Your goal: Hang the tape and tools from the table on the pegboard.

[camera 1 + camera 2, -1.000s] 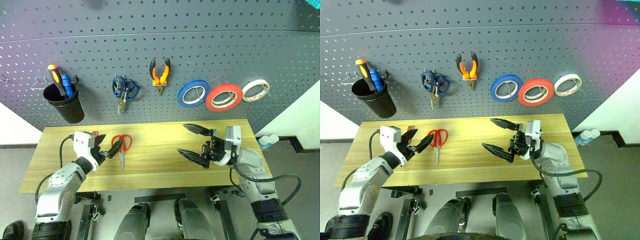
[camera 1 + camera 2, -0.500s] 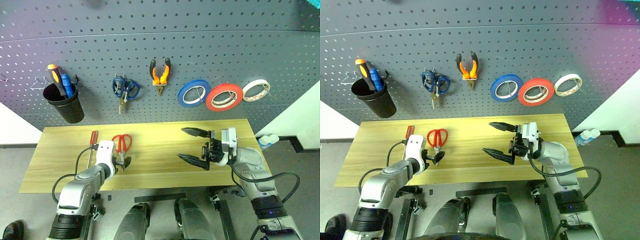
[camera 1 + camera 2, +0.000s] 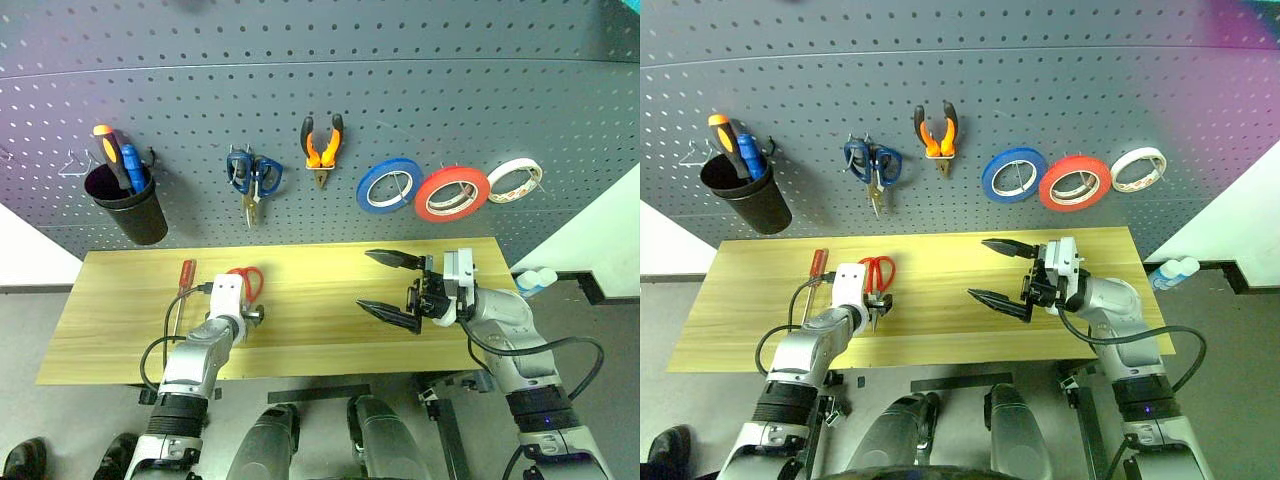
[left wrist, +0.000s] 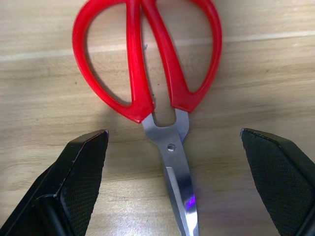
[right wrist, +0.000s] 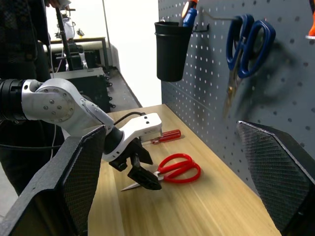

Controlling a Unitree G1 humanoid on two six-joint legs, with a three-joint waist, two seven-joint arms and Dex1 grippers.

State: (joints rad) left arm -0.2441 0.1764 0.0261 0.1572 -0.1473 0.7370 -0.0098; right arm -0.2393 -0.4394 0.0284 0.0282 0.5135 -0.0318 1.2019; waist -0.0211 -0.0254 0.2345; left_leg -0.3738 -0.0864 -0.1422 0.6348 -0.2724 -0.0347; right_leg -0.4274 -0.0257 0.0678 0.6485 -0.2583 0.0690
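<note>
left pincer (image 4: 172, 187) lowered astride scissors (image 4: 147, 64), screwdriver (image 3: 185, 275) beside

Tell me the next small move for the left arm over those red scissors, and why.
Probably close the jaws. The left gripper stands open astride the red-handled scissors, one finger on each side of the pivot, and the scissors lie flat on the table, not yet gripped.

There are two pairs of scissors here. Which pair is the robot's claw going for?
The red-handled scissors lying flat on the table. The left claw stands open astride their blades. The blue-handled scissors hang on the pegboard.
</note>
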